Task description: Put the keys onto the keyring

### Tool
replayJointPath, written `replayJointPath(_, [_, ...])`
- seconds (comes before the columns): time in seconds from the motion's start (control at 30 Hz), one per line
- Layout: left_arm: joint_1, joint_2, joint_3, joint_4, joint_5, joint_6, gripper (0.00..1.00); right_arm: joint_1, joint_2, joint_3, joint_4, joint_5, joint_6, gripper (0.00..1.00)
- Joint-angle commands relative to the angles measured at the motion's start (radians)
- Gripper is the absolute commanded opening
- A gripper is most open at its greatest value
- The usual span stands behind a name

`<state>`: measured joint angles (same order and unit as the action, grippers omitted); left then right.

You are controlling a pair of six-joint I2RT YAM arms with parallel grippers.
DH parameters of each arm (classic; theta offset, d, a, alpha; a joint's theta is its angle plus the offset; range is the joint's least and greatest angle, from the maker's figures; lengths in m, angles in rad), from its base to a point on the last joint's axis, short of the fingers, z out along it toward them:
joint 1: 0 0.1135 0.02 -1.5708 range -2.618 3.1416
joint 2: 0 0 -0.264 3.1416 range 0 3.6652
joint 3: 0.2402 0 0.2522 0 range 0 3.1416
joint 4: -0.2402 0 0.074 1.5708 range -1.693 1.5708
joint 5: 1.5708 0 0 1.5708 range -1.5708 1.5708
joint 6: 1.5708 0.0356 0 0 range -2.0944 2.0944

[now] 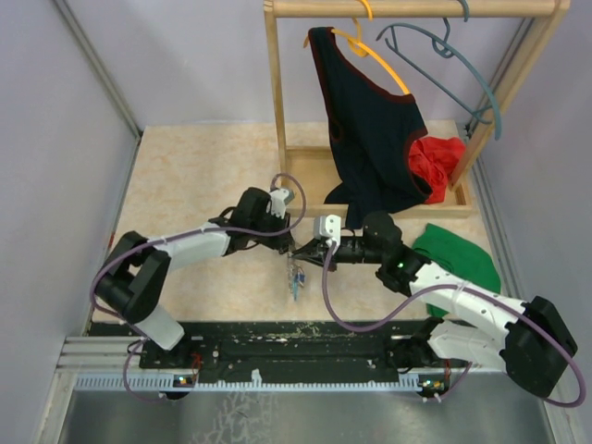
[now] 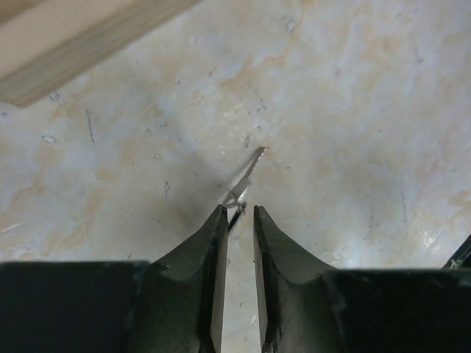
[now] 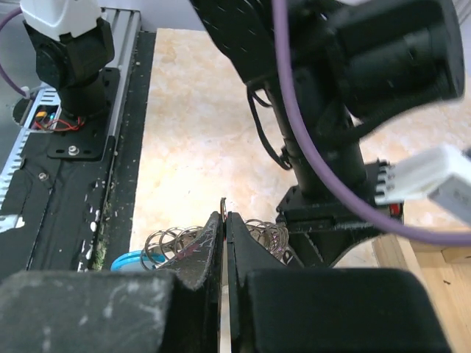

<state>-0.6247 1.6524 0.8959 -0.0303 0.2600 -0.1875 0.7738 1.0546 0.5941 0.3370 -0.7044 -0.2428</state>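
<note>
Right wrist | right jaws clamp keyring (image 3: 169, 241) | left jaws slightly open

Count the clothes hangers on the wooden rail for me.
2. An orange hanger carrying the dark top hangs mid-rail; an empty grey-blue hanger hangs to its right. None appears hidden.

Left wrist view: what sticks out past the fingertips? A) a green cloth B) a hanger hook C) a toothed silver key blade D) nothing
C: a thin toothed key blade juts out from between the nearly closed fingers of the left gripper.
</note>
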Motion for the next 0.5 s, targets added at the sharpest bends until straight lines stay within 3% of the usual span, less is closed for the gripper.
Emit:
replayJointPath(0.0, [-0.003,-0.123,-0.12,0.245,-0.011,-0.051,0.28,-0.007,-0.036,0.0,0.035,0.034,-0.017,0.0])
replayJointPath(0.23, [0.028,-0.337,-0.348,0.48,-0.078,0.027,0.4,-0.007,-0.019,-0.01,0.029,0.094,-0.029,0.0])
replayJointPath(0.47, [0.05,-0.542,-0.577,0.807,0.045,0.136,0.46,-0.007,0.021,0.009,0.015,0.12,-0.056,0.0])
